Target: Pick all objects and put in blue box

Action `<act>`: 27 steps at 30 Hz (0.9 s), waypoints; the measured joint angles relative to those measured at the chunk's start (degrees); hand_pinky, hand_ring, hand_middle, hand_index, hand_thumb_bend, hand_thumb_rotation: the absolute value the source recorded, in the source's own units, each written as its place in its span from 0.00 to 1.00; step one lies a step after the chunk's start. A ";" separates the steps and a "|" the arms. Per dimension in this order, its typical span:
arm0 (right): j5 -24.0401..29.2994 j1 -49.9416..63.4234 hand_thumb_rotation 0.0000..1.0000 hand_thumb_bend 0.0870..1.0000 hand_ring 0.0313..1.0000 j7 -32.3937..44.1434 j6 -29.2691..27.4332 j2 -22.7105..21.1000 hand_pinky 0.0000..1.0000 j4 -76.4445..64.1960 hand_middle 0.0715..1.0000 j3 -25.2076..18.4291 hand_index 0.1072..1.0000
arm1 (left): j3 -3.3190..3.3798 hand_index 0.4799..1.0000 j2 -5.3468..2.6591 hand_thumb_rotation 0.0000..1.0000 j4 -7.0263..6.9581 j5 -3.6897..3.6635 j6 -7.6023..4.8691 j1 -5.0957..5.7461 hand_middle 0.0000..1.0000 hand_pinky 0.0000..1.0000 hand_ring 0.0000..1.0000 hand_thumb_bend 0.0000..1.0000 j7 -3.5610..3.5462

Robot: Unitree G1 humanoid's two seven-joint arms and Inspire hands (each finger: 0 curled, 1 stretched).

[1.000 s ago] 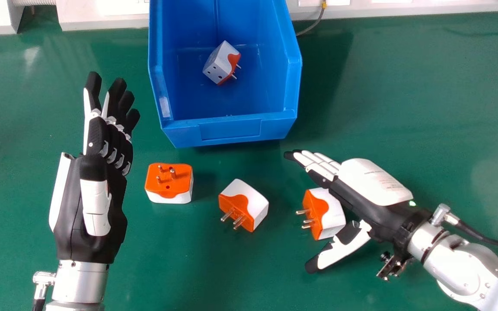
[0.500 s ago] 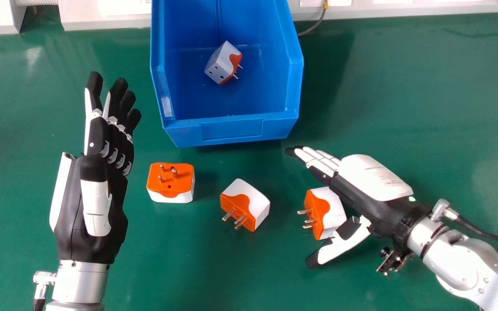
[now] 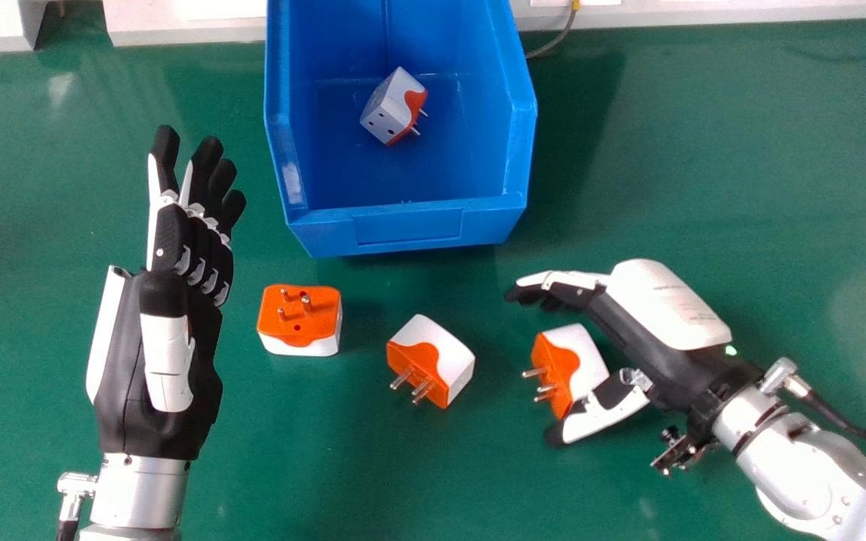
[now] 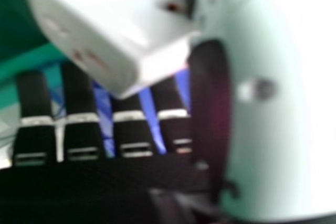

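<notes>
Your right hand [image 3: 662,304] had fingers bent a bit and thumb apart, right adapter [image 3: 587,357] between them. You had 3 adapters out on the bench [image 3: 704,158], loose row roughly across its middle: that 1, middle adapter [image 3: 452,361], left adapter [image 3: 299,312]. Blue box [image 3: 407,229] stood at the far edge, 1 boxed adapter [image 3: 392,111] inside. Your left hand [image 3: 166,323], fingers straight, was left of the row.

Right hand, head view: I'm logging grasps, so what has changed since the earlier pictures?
The right hand has bent its fingers and drawn its thumb in toward the nearest adapter; nothing visibly gripped or released. The left hand, other two adapters, and blue box with its adapter stayed put.
</notes>
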 measured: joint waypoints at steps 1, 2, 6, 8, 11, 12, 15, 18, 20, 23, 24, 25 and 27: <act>0.10 -0.01 0.04 0.73 0.54 -0.10 -0.19 0.04 0.50 0.14 0.58 0.00 0.57 | 0.02 1.00 0.00 1.00 0.00 -0.03 0.00 0.03 1.00 1.00 1.00 0.90 0.00; 0.10 -0.01 0.04 0.73 0.54 -0.19 -0.39 0.06 0.50 0.33 0.58 0.01 0.57 | 0.02 1.00 0.00 1.00 0.00 -0.03 0.00 0.04 1.00 1.00 1.00 0.90 0.00; 0.23 -0.09 0.02 0.61 0.49 -0.44 -0.93 0.17 0.45 0.92 0.50 0.02 0.52 | 0.02 1.00 0.00 1.00 0.00 -0.03 0.00 0.04 1.00 1.00 1.00 0.90 0.01; 0.26 -0.10 0.01 0.58 0.47 -0.42 -1.06 0.18 0.44 0.95 0.48 0.02 0.51 | 0.04 1.00 0.00 1.00 0.01 -0.02 0.00 0.04 1.00 1.00 1.00 0.90 0.04; 0.31 -0.10 0.01 0.55 0.45 -0.42 -1.16 0.17 0.43 0.95 0.46 0.02 0.49 | 0.04 1.00 0.00 1.00 0.00 0.01 0.01 0.03 1.00 1.00 1.00 0.91 0.07; 0.30 -0.10 0.01 0.53 0.45 -0.42 -1.16 0.17 0.42 0.95 0.45 0.02 0.48 | 0.04 1.00 0.00 1.00 0.01 0.01 0.01 0.03 1.00 1.00 1.00 0.91 0.07; 0.21 -0.10 0.00 0.51 0.44 -0.61 -1.09 0.15 0.41 0.91 0.44 0.07 0.47 | 0.04 1.00 0.00 1.00 0.00 0.00 0.04 0.03 1.00 1.00 1.00 0.91 0.07; 0.12 -0.10 0.00 0.50 0.43 -0.97 -1.02 0.13 0.41 0.78 0.43 0.13 0.47 | 0.04 1.00 0.01 1.00 0.00 0.00 0.06 0.03 1.00 1.00 1.00 0.91 0.07; 0.11 -0.10 0.00 0.50 0.42 -1.02 -1.02 0.10 0.40 0.78 0.43 0.13 0.46 | 0.04 1.00 0.01 1.00 0.00 0.00 0.06 0.03 1.00 1.00 1.00 0.91 0.08; 0.16 -0.09 0.00 0.49 0.42 -1.00 -1.06 0.08 0.40 0.77 0.43 0.10 0.46 | 0.04 1.00 0.01 1.00 0.00 0.00 0.06 0.03 1.00 1.00 1.00 0.91 0.10; 0.26 -0.05 0.00 0.49 0.42 -0.92 -1.08 0.08 0.40 0.75 0.43 0.03 0.46 | 0.04 1.00 0.01 1.00 0.00 0.00 0.06 0.03 1.00 1.00 1.00 0.91 0.10; 0.56 0.04 0.00 0.49 0.42 -0.60 -1.14 0.07 0.40 0.69 0.42 -0.14 0.46 | 0.05 1.00 0.01 1.00 0.00 0.00 0.05 0.04 1.00 1.00 1.00 0.91 0.10; 1.46 0.33 0.00 0.49 0.42 0.28 -1.26 -0.02 0.39 0.28 0.42 -0.61 0.46 | 0.05 1.00 0.01 1.00 0.00 0.00 0.05 0.04 1.00 1.00 1.00 0.91 0.10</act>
